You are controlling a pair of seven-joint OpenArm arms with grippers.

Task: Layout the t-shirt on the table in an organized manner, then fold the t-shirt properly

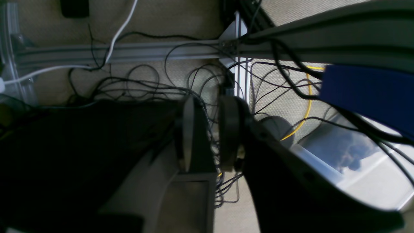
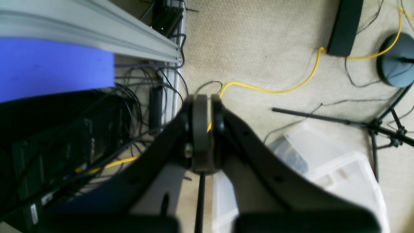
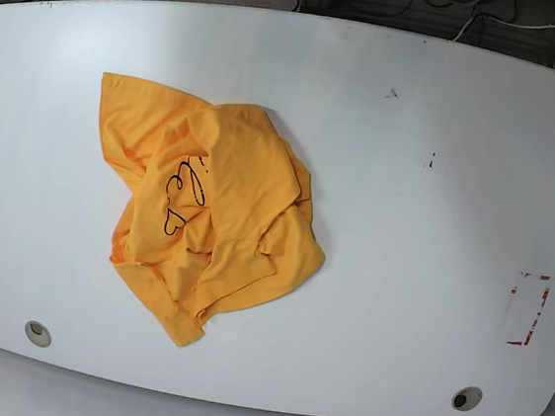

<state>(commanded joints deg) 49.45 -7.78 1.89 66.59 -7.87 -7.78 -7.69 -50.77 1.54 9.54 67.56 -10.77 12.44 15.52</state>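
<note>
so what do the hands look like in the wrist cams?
Both are matte black. The left hand has two broad curved fingers ending in rounded, disc-like grey-black pads. The right hand is the same build, with small round holes along its fingers and a small metal fastener near the tips. No markings or cables show on either. Neither arm appears in the base view.

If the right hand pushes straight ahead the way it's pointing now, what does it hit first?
Probably the thin yellow cable lying on the beige carpeted floor; the right hand points off the table towards it. Depth is unclear.
</note>
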